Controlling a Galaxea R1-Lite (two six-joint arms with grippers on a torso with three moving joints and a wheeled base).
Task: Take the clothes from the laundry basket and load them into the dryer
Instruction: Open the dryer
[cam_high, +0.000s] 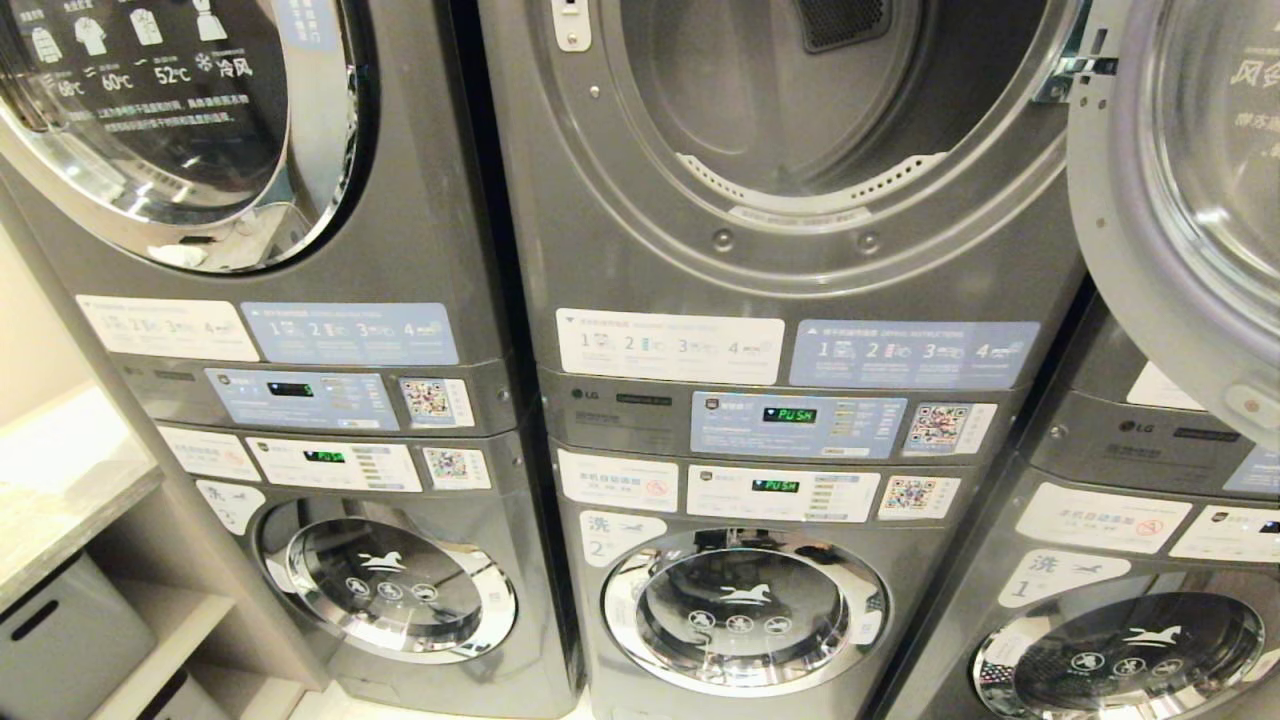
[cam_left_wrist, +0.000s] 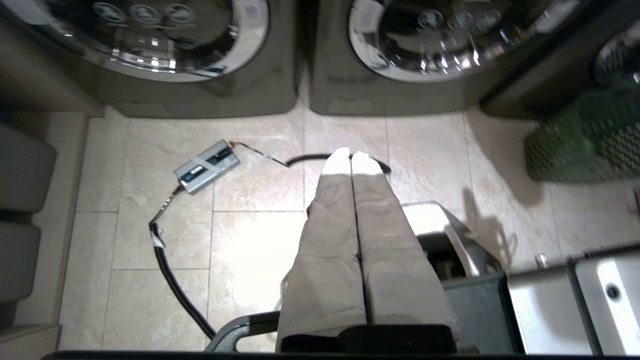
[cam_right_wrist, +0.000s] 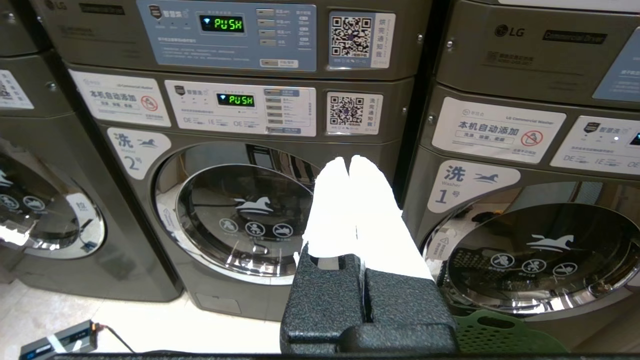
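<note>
head view dryer (cam_high: 800, 120) door open, left hand (cam_left_wrist: 351, 157) together, right hand (cam_right_wrist: 349, 162) together

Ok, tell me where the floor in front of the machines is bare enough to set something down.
Bare tile lies between the left gripper and the shelf unit, below the gray box. A second bare patch sits between the gripper and the green laundry basket. It is crowded around the box's black cable and beside the robot base.

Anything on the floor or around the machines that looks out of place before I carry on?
Yes: a grey box with a black cable lies loose on the floor tiles in front of the washers, a possible snag. The middle dryer stands open, its drum empty.
</note>
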